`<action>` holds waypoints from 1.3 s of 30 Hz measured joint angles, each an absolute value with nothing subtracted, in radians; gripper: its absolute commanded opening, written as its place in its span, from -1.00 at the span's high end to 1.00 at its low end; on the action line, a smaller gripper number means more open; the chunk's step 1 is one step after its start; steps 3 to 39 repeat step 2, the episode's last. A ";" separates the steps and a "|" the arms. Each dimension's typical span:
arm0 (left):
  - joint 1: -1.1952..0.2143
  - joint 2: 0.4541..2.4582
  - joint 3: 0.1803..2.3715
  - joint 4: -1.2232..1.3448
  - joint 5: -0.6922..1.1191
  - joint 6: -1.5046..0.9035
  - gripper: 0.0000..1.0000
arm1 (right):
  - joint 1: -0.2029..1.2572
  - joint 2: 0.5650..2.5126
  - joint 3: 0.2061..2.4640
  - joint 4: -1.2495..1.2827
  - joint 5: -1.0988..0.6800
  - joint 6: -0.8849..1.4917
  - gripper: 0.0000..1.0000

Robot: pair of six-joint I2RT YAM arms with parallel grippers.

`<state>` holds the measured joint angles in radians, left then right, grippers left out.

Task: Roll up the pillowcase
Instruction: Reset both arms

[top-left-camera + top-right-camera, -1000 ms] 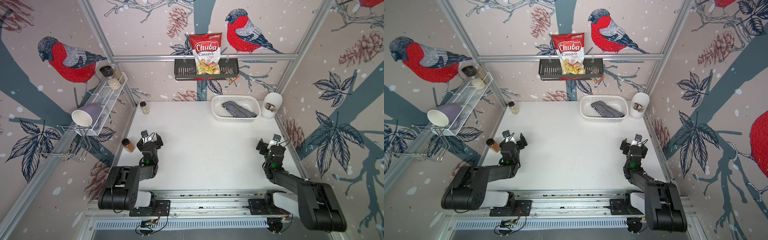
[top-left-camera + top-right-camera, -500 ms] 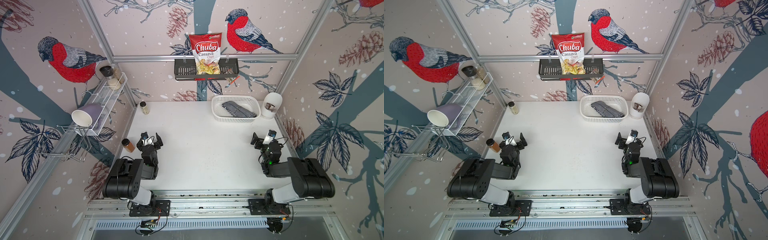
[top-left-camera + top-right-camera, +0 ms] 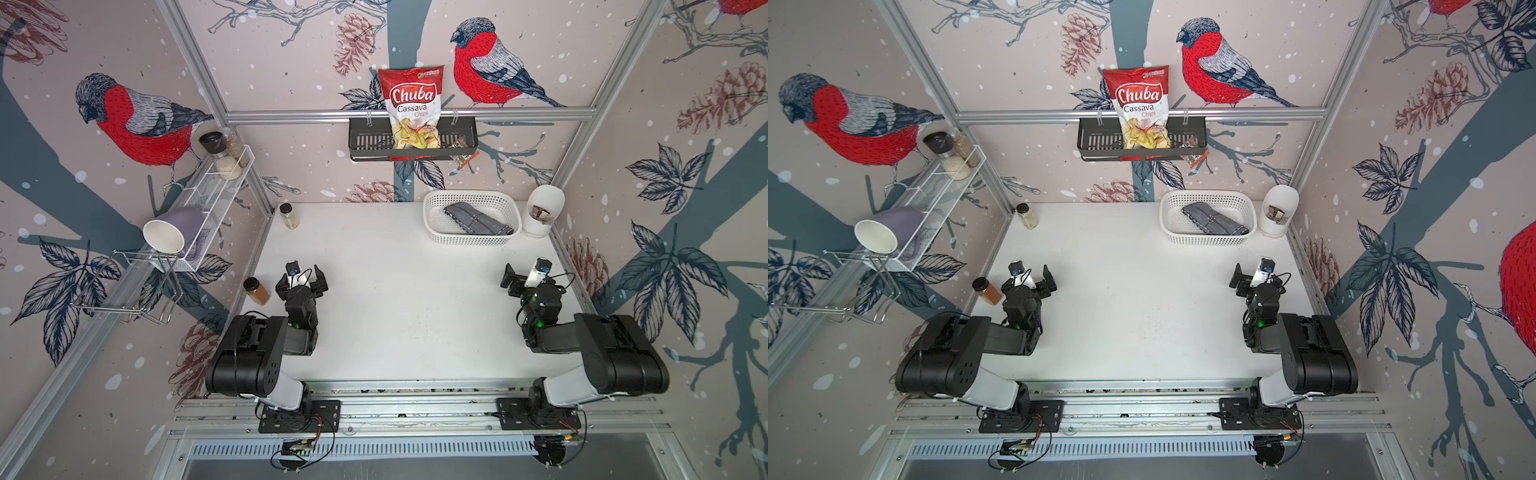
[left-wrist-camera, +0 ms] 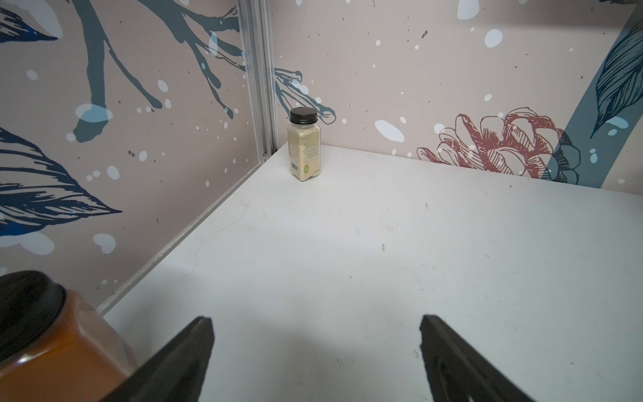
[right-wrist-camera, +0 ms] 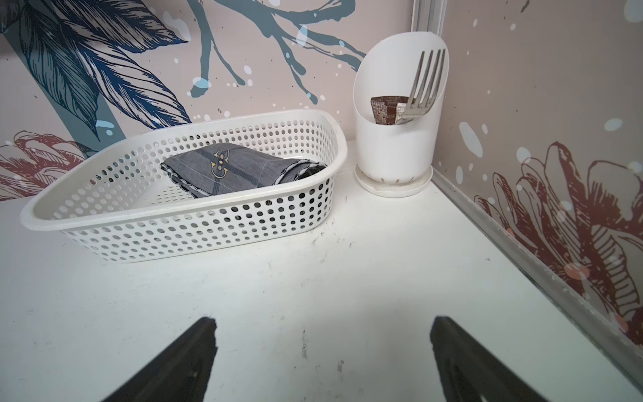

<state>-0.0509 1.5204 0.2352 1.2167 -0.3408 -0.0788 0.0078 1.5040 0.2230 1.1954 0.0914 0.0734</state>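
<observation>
Both arms' elbows have swung forward since a second ago, and the right gripper has slid a little to the left and farther away. The left gripper sits near the left edge of the white table, just beside a jar of orange powder. Its two black fingers are spread wide with nothing between them. The right gripper is wide apart too and holds nothing. It is on the right side of the table. The pillowcase is in a grey bundle inside the white basket at the far right. It is well apart from both grippers. A white cup with a fork stands just right of the basket. A jar of pale powder stands in the far left corner.
</observation>
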 measured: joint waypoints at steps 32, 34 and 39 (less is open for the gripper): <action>-0.051 1.520 0.235 1.217 -0.340 -0.078 -0.92 | 0.008 1.504 0.223 1.195 0.091 0.073 -1.00; -0.051 1.520 0.235 1.217 -0.340 -0.078 -0.92 | 0.008 1.504 0.223 1.195 0.091 0.073 -1.00; -0.051 1.520 0.235 1.217 -0.340 -0.078 -0.92 | 0.008 1.504 0.223 1.195 0.091 0.073 -1.00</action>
